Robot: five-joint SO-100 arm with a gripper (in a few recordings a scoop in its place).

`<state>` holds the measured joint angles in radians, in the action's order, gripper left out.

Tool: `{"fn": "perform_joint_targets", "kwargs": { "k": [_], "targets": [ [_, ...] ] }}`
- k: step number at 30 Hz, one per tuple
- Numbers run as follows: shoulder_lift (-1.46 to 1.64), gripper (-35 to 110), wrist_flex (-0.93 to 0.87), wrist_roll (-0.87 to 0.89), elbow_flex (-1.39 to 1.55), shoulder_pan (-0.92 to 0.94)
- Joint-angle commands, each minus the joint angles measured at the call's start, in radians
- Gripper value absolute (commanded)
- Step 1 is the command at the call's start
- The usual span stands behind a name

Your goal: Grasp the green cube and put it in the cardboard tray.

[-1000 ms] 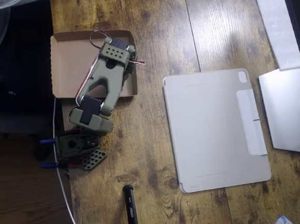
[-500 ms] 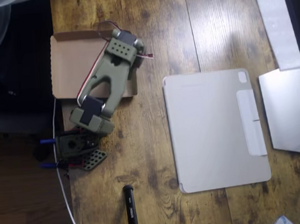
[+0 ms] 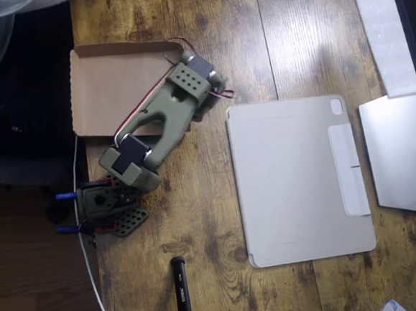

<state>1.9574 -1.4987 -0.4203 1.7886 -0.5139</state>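
Note:
In the overhead view the brown cardboard tray (image 3: 112, 84) lies at the table's upper left, and the part of its floor that shows is bare. My olive-green arm (image 3: 159, 123) reaches from its base at the lower left up and to the right. Its wrist (image 3: 191, 81) hangs over the tray's right rim and the wood beside it. The gripper's fingers are hidden under the wrist, so I cannot tell how the jaws stand. The green cube is hidden or out of view.
A flat grey tablet cover (image 3: 300, 177) lies just right of the wrist. A black post (image 3: 181, 287) stands at the bottom edge. A silver device (image 3: 399, 155) sits at the far right. The table's left edge (image 3: 92, 265) runs beside the arm's base, with a white cable along it.
The arm has swung to the right, from over the tray's right part out over its right rim, closer to the tablet cover. More of the tray's floor shows now.

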Motion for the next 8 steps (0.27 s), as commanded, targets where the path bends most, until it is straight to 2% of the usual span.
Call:
{"fn": "perform_joint_targets", "kwargs": {
  "k": [1, 8],
  "targets": [
    [0.043, 25, 0.025, -0.037, 0.011, 0.063],
    [0.009, 25, 0.083, -0.029, 0.012, 0.202]
  ]
}}
